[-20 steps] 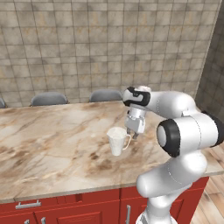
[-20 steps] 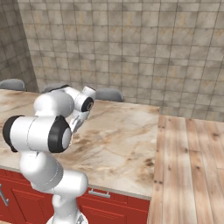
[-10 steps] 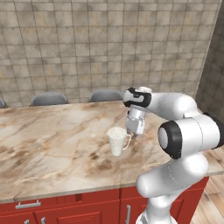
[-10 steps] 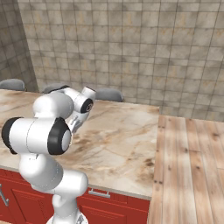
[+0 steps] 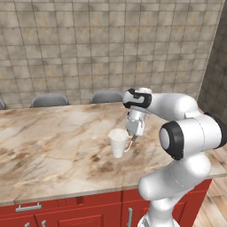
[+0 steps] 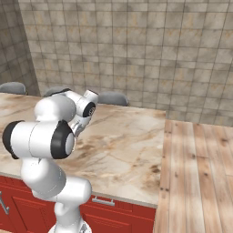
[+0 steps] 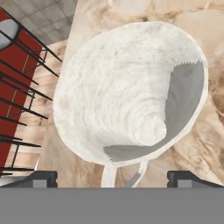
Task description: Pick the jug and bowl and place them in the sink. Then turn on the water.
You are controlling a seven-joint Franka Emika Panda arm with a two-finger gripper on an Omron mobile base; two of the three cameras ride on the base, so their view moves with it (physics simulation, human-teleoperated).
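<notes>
Marble counter (image 5: pixel 53 142) over red cabinets (image 5: pixel 80 213) runs under your arm, with a tiled wall (image 5: pixel 88 48) behind. Your claw (image 5: pixel 133 131) hangs released, jaws spread wide, its fingertips (image 7: pixel 43 178) parted to either side of the jug's handle. You have the jug (image 5: pixel 118 142) standing upright on the marble directly below the claw and slightly to its left; looking down from the hand, its open mouth (image 7: pixel 131 92) sits just ahead of the tips.

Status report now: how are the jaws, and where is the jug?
Gripper open, jaws either side of the handle. Jug upright on the marble counter, not gripped. Nothing in the way.
</notes>
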